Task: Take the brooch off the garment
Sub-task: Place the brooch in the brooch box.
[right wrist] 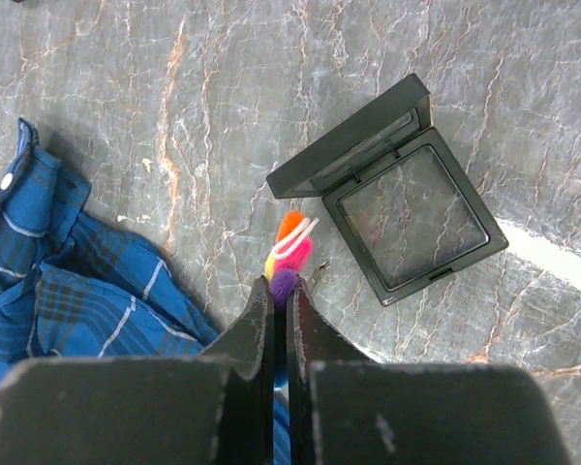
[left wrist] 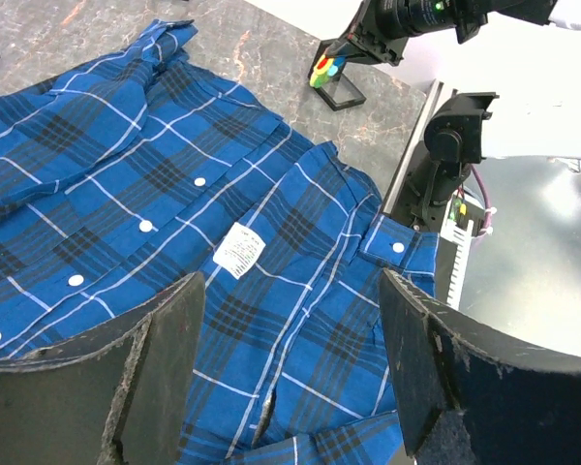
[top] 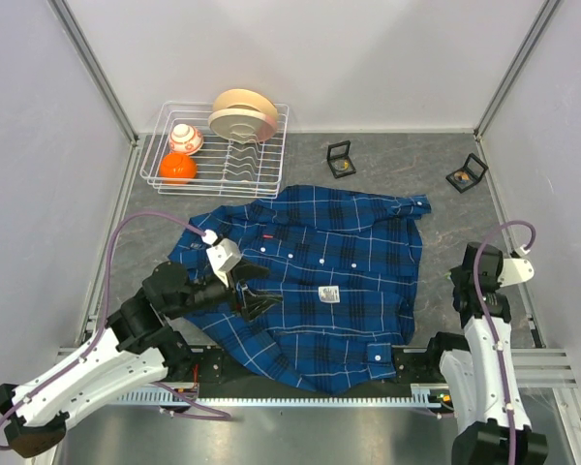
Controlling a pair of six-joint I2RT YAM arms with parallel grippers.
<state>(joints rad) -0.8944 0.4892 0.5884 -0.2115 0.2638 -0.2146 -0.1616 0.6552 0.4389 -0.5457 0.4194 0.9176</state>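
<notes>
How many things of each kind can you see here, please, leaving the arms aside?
Shirt: 1
Brooch, in the right gripper: 1
Black boxes: 3
Wire rack: 1
Bowls: 2
Beige dishes: 2
Total: 10

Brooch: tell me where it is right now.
In the right wrist view the brooch is pinched at the tips of the right fingers, off the shirt, between the shirt's edge and the open black case.
</notes>
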